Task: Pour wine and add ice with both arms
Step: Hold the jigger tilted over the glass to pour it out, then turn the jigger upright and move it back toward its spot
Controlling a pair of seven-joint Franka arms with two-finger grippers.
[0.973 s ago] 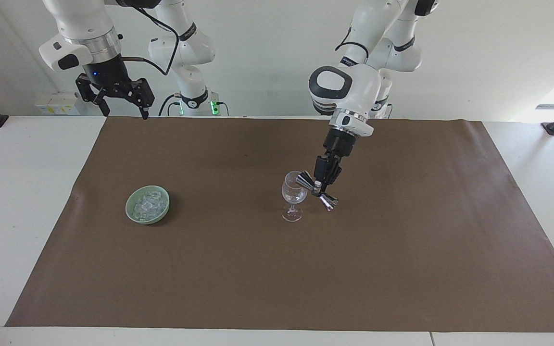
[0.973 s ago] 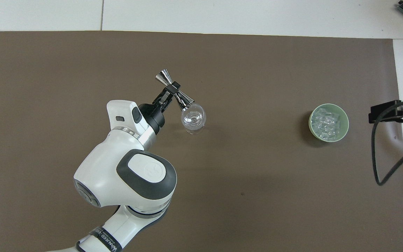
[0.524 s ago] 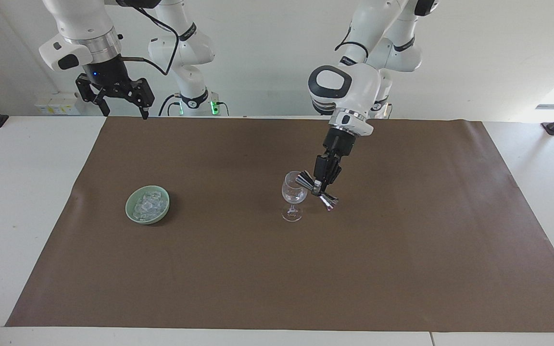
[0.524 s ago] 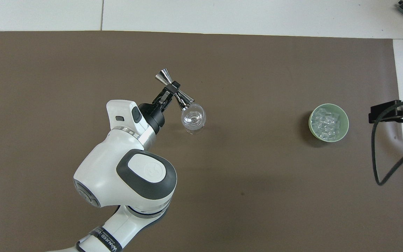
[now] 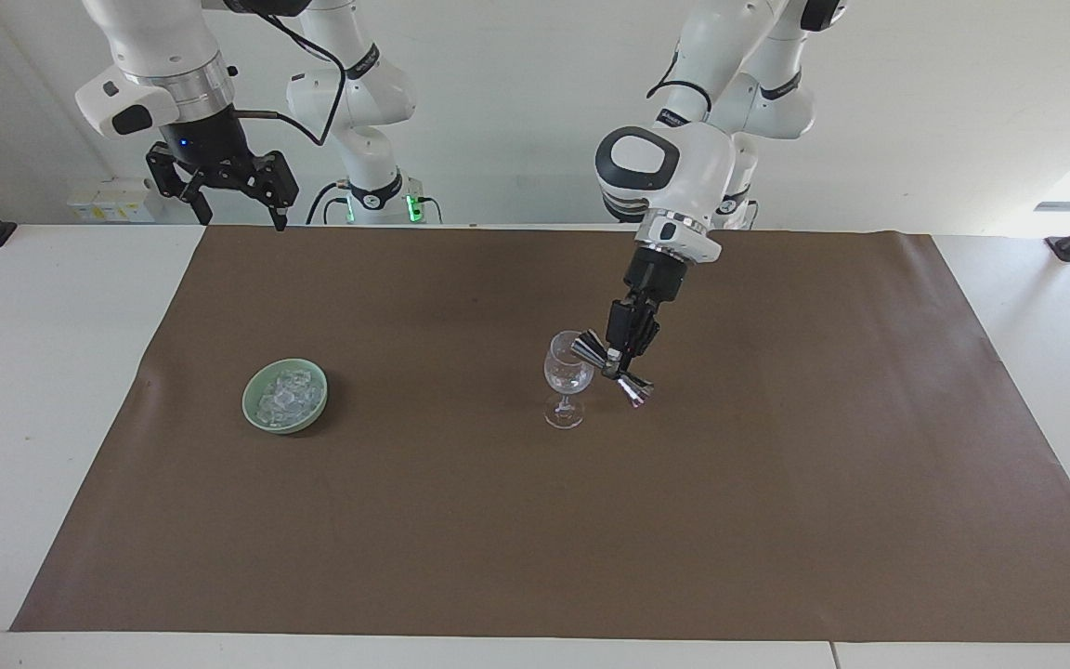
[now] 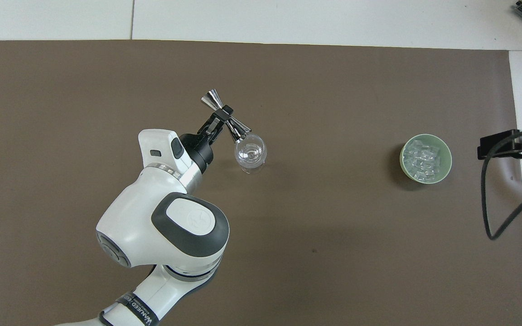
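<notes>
Left gripper [image 5: 617, 361] is clamped tight on the waist of a steel double-ended jigger [image 5: 611, 369], held up over the brown mat [image 5: 776, 483]. The jigger is tipped well off vertical: one cone sits at the rim of the wine glass [image 5: 567, 379], the other cone points away toward the left arm's end of the table. In the overhead view the left gripper [image 6: 221, 118] pinches the jigger [image 6: 225, 115] at its middle, with the lower cone overlapping the rim of the wine glass [image 6: 250, 154]; can't tell whether metal touches glass. The glass stands upright on the mat about mid-table; can't tell whether there is liquid in it. The ice [image 5: 286, 395] is heaped in a small green bowl [image 5: 256, 416] on the mat toward the right arm's end of the table, well apart from the glass; overhead shows the ice [image 6: 424, 158] filling most of the green bowl [image 6: 447, 155]. Right gripper [image 5: 240, 209] waits with fingers spread wide and nothing in them, raised near the mat's edge at the right arm's end of the table; overhead shows only its black edge and cable [image 6: 496, 192].
</notes>
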